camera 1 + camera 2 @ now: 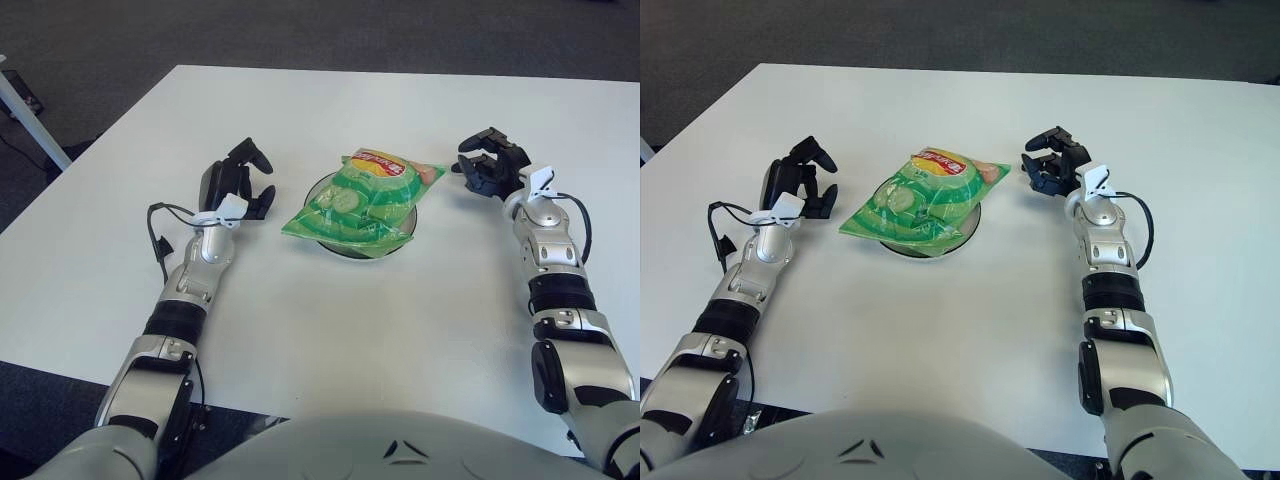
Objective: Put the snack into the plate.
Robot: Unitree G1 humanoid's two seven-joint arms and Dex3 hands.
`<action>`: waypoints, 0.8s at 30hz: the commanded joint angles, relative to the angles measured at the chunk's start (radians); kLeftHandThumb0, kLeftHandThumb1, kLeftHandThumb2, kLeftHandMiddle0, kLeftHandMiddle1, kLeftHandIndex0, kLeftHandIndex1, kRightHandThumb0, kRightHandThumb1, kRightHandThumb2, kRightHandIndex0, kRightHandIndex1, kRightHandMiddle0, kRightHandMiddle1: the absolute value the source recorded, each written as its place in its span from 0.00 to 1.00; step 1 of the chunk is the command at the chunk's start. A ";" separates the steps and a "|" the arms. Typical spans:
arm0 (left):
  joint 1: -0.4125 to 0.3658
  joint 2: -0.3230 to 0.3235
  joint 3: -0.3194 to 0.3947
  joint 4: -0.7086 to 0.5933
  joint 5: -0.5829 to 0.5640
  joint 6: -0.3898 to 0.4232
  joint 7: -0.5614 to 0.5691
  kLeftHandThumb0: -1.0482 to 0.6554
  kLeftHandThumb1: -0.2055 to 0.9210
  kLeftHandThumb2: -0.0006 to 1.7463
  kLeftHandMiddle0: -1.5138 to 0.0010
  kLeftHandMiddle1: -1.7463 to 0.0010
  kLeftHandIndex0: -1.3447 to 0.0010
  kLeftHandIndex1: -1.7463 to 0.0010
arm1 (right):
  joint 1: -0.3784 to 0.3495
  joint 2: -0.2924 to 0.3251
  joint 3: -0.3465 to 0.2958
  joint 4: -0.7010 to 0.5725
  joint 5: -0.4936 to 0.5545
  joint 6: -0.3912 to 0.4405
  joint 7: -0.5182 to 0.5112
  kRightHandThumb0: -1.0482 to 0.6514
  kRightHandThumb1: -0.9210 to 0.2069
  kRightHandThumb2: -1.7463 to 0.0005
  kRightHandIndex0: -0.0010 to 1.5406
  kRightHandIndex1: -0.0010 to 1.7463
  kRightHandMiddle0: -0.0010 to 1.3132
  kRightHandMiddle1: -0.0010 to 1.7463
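Observation:
A green snack bag (362,201) with a red and yellow label lies across a white round plate with a dark rim at the middle of the white table (330,330). The bag covers most of the plate and overhangs its rim. My right hand (487,167) is just right of the bag, low by the table, fingers curled and holding nothing. My left hand (238,183) shows left of the plate, apart from it, fingers loosely curled and empty.
A black cable (160,235) loops beside my left forearm. A white table leg or post (28,120) stands at the far left edge. Dark carpet lies beyond the table's far edge.

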 commanded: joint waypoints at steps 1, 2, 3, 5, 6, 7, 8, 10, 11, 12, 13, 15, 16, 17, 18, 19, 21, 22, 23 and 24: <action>0.106 -0.037 -0.012 0.085 -0.022 -0.013 -0.020 0.31 0.37 0.83 0.14 0.00 0.48 0.00 | -0.035 0.025 -0.050 -0.026 0.055 0.074 -0.045 0.61 0.59 0.28 0.51 0.77 0.39 1.00; 0.107 -0.036 -0.011 0.084 -0.023 -0.013 -0.022 0.31 0.37 0.83 0.14 0.00 0.48 0.00 | -0.041 0.035 -0.064 -0.023 0.065 0.093 -0.070 0.61 0.62 0.26 0.53 0.78 0.40 1.00; 0.108 -0.036 -0.011 0.082 -0.024 -0.012 -0.025 0.31 0.37 0.83 0.14 0.00 0.48 0.00 | -0.049 0.044 -0.077 -0.017 0.075 0.111 -0.094 0.62 0.65 0.23 0.54 0.79 0.42 1.00; 0.109 -0.037 -0.009 0.079 -0.027 -0.010 -0.030 0.31 0.37 0.83 0.15 0.00 0.48 0.00 | -0.062 0.057 -0.098 -0.011 0.090 0.141 -0.130 0.62 0.68 0.20 0.55 0.81 0.42 1.00; 0.110 -0.037 -0.008 0.078 -0.027 -0.009 -0.032 0.31 0.37 0.83 0.15 0.00 0.48 0.00 | -0.065 0.061 -0.105 -0.011 0.095 0.152 -0.141 0.62 0.70 0.18 0.55 0.83 0.43 1.00; 0.110 -0.038 -0.007 0.076 -0.029 -0.006 -0.033 0.31 0.37 0.82 0.15 0.00 0.48 0.00 | -0.069 0.069 -0.114 -0.008 0.105 0.166 -0.155 0.62 0.70 0.17 0.55 0.84 0.43 1.00; 0.111 -0.039 -0.006 0.075 -0.029 -0.004 -0.035 0.31 0.37 0.82 0.15 0.00 0.48 0.00 | -0.071 0.074 -0.121 -0.007 0.111 0.176 -0.164 0.62 0.71 0.17 0.55 0.85 0.43 1.00; 0.111 -0.040 -0.003 0.074 -0.032 -0.002 -0.038 0.31 0.38 0.82 0.15 0.00 0.48 0.00 | -0.070 0.082 -0.128 -0.011 0.119 0.192 -0.175 0.62 0.72 0.15 0.55 0.86 0.43 1.00; 0.112 -0.040 -0.002 0.074 -0.033 -0.002 -0.040 0.31 0.38 0.82 0.15 0.00 0.48 0.00 | -0.069 0.085 -0.130 -0.014 0.122 0.198 -0.179 0.62 0.72 0.15 0.55 0.87 0.43 1.00; 0.112 -0.041 0.000 0.074 -0.037 0.000 -0.043 0.31 0.38 0.82 0.15 0.00 0.48 0.00 | -0.066 0.090 -0.132 -0.019 0.127 0.207 -0.182 0.62 0.72 0.15 0.55 0.87 0.42 1.00; 0.112 -0.042 0.002 0.073 -0.039 0.001 -0.045 0.31 0.38 0.82 0.15 0.00 0.48 0.00 | -0.064 0.093 -0.133 -0.022 0.130 0.213 -0.184 0.62 0.72 0.14 0.55 0.88 0.42 1.00; 0.114 -0.048 0.007 0.069 -0.052 0.010 -0.056 0.31 0.38 0.82 0.15 0.00 0.48 0.00 | -0.054 0.101 -0.137 -0.031 0.138 0.229 -0.185 0.62 0.72 0.14 0.55 0.89 0.42 1.00; 0.114 -0.050 0.009 0.067 -0.058 0.013 -0.060 0.31 0.38 0.82 0.15 0.00 0.49 0.00 | -0.050 0.104 -0.138 -0.036 0.141 0.235 -0.186 0.62 0.73 0.14 0.54 0.90 0.42 1.00; 0.117 -0.057 0.015 0.060 -0.074 0.027 -0.074 0.31 0.38 0.82 0.16 0.00 0.49 0.00 | -0.021 0.123 -0.135 -0.073 0.146 0.247 -0.191 0.62 0.73 0.14 0.54 0.90 0.42 1.00; 0.119 -0.062 0.019 0.055 -0.084 0.037 -0.083 0.31 0.38 0.82 0.16 0.00 0.49 0.00 | 0.000 0.136 -0.132 -0.101 0.149 0.255 -0.195 0.62 0.73 0.13 0.54 0.91 0.42 1.00; 0.121 -0.067 0.023 0.049 -0.097 0.047 -0.094 0.31 0.38 0.82 0.16 0.00 0.49 0.00 | 0.032 0.156 -0.123 -0.144 0.150 0.265 -0.203 0.62 0.73 0.13 0.54 0.91 0.42 1.00; 0.124 -0.074 0.030 0.038 -0.115 0.063 -0.110 0.31 0.38 0.82 0.16 0.00 0.49 0.00 | 0.072 0.180 -0.110 -0.201 0.148 0.280 -0.214 0.62 0.73 0.12 0.54 0.92 0.42 1.00; 0.126 -0.076 0.033 0.033 -0.121 0.070 -0.116 0.31 0.38 0.82 0.16 0.00 0.49 0.00 | 0.085 0.188 -0.106 -0.221 0.147 0.287 -0.217 0.62 0.73 0.12 0.53 0.93 0.42 1.00; 0.127 -0.078 0.034 0.029 -0.125 0.075 -0.120 0.31 0.38 0.82 0.16 0.00 0.49 0.00 | 0.092 0.192 -0.104 -0.233 0.146 0.293 -0.219 0.62 0.73 0.12 0.53 0.93 0.42 1.00; 0.129 -0.080 0.037 0.023 -0.135 0.085 -0.130 0.31 0.38 0.82 0.16 0.00 0.49 0.00 | 0.098 0.195 -0.103 -0.241 0.144 0.300 -0.221 0.62 0.73 0.12 0.53 0.93 0.42 1.00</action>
